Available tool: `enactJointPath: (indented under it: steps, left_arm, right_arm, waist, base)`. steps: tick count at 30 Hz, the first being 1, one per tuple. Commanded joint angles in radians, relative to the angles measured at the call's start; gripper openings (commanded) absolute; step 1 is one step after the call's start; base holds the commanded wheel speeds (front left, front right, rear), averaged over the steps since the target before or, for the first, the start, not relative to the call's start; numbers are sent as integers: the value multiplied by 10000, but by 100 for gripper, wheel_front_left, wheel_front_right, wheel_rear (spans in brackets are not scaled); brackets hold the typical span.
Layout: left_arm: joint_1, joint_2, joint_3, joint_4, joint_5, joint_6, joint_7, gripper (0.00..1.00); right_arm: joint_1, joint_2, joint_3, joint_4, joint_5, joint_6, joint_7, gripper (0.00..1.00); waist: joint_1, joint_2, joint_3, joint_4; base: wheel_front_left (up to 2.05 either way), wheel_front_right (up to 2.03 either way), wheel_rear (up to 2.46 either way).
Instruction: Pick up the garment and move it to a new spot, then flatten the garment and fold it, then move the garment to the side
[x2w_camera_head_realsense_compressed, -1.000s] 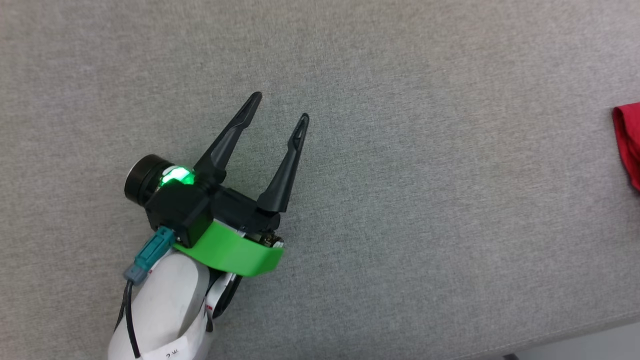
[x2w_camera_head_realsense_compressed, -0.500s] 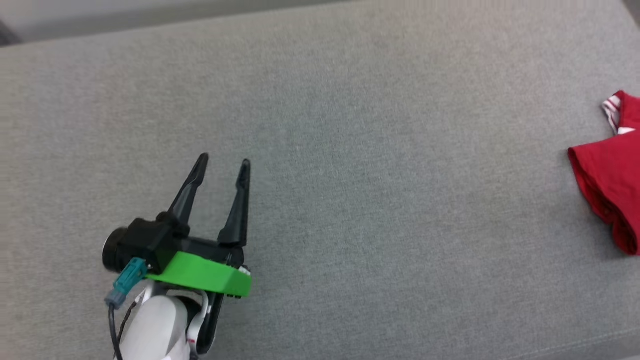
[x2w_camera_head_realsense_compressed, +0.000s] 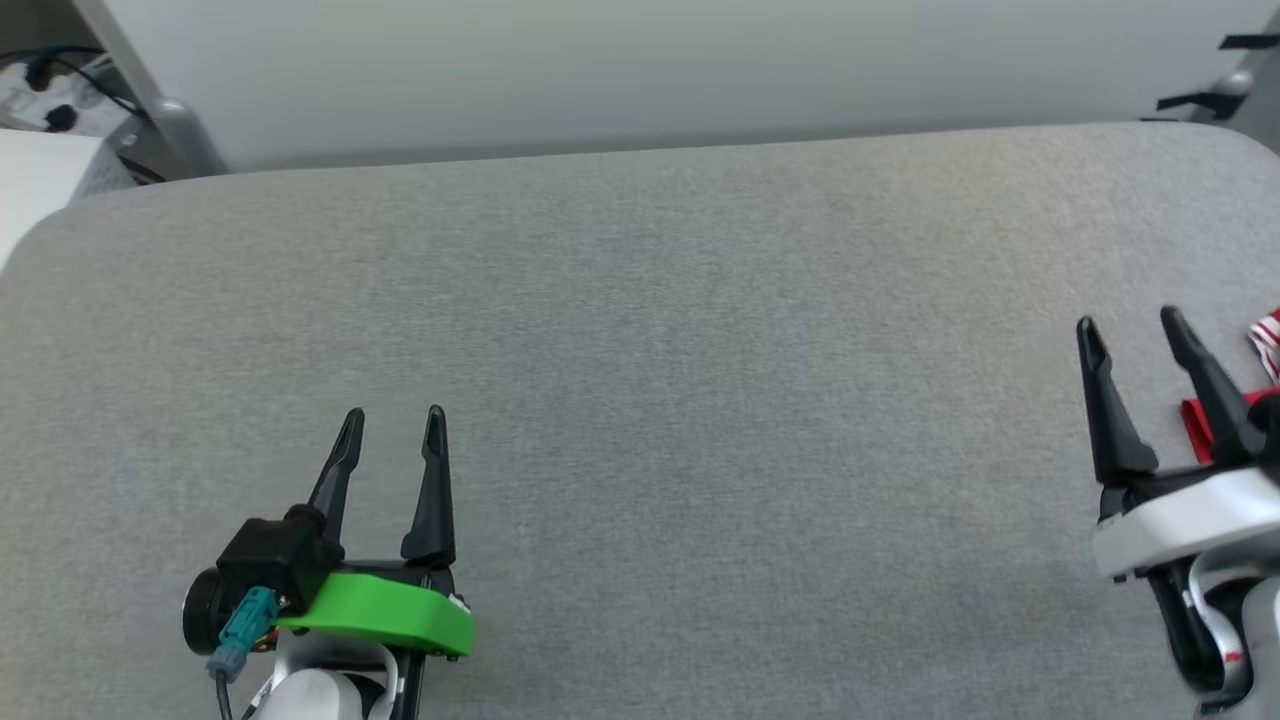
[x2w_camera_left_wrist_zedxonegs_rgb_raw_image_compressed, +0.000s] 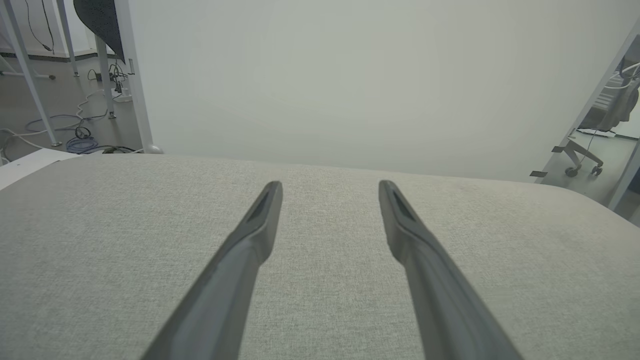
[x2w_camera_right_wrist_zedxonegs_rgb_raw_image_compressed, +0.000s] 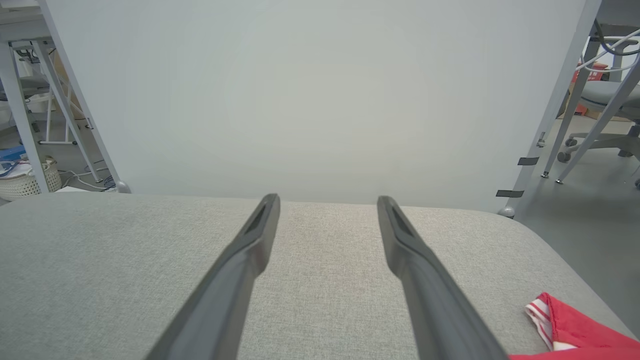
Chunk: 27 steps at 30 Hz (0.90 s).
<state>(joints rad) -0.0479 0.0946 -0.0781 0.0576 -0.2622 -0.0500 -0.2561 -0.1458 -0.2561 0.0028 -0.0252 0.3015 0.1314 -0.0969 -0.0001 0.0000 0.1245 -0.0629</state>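
Red garment (x2w_camera_head_realsense_compressed: 1198, 428) near right fingers (x2w_camera_head_realsense_compressed: 1108, 410)

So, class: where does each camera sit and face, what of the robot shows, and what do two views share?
Head view: on the head, facing down at the grey fabric surface; left gripper and right gripper, both open.
Left wrist view: on that wrist, along its dark fingers towards a pale wall.
Right wrist view: likewise, along its fingers.
Head and right wrist views share the red, striped-trim garment.
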Motion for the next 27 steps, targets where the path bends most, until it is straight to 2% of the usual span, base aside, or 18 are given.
enactJointPath:
  steps: [1,11,27]
  left_arm:
    - [140,-70,89,13,177,-68,-56,100]
    - [271,-310,551,18,725,-299,-56,100]
    - [253,-439,734,117,971,-646,-57,100]
  right_arm:
    - [262,100,-15,49,-137,-7,-208,100]
    - [1143,1408,86,729,-418,-7,-1258,100]
    - [1012,1867,115,1203,-1018,-7,-1615,100]
  waist:
    - [1,0,-414,499]
    - [1,0,-425,756]
    - [1,0,-376,589]
  base:
    - [0,0,0]
    - [0,0,0]
    - [0,0,0]
